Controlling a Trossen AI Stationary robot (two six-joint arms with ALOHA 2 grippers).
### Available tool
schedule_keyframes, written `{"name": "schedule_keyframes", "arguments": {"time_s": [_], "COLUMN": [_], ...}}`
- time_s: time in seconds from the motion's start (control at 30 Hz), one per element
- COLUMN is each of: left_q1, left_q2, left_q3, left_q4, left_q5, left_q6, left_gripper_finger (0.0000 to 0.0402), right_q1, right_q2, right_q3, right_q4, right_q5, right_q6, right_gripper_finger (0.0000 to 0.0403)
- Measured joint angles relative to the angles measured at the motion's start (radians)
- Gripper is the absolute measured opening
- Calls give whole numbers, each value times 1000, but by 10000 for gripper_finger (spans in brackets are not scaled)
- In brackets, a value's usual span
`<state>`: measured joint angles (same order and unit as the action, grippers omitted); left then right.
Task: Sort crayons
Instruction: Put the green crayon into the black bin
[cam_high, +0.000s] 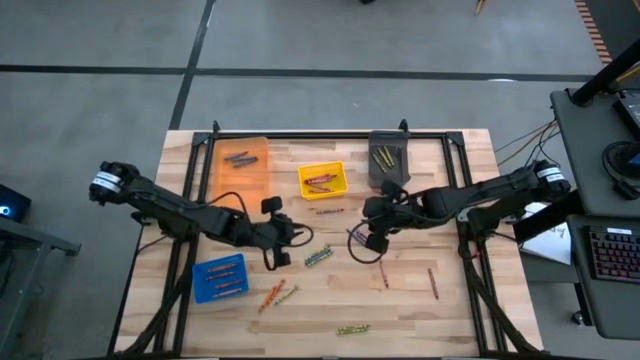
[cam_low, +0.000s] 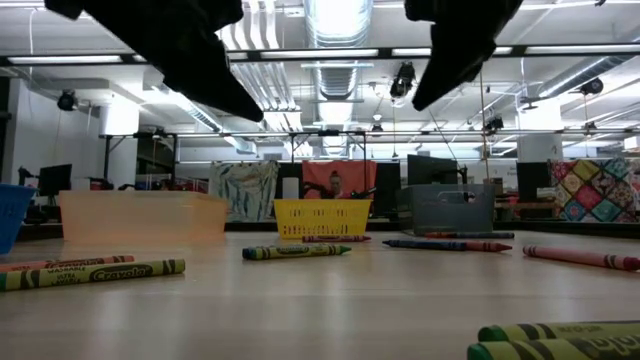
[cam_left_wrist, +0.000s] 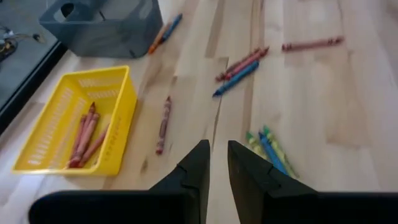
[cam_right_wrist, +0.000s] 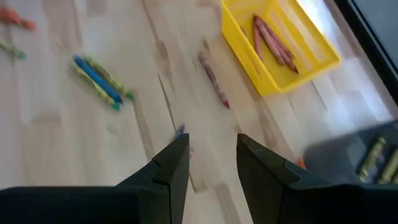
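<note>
Crayons lie loose on the wooden table: a green-and-blue bunch, a blue-purple one, two red ones, two orange ones, a green one and an olive pair. My left gripper hangs above the table's middle, left of the bunch. It is empty, with only a narrow gap between its fingers. My right gripper is open and empty above the table. A blue crayon tip shows just past one finger.
Four bins stand on the table: orange, yellow with red crayons, grey with olive crayons, and blue with orange ones. A red-brown crayon lies beside the yellow bin. There is bare wood near the front edge.
</note>
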<state>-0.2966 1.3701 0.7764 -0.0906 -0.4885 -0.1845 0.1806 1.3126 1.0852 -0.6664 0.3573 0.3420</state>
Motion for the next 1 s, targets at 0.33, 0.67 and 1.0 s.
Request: {"name": "schedule_keyframes", "arguments": {"time_s": [0.33,0.67,1.0], "left_q1": [2,3,3], "left_q2": [0,100,283], "left_q3": [-165,-200,-117], "left_q4": [383,548,546], "left_q5": [0,0,26], "left_q6": [-17,-45,-65], "left_gripper_finger": [62,109,122], "right_q1": [2,2,2], "right_q2": [-18,-18,-18], "right_q3": [-89,-141,-142], "right_q4": [26,156,186], "right_q5": [-1,-2,-2], "right_q6": [60,60,55], "right_gripper_finger": [134,130,139]}}
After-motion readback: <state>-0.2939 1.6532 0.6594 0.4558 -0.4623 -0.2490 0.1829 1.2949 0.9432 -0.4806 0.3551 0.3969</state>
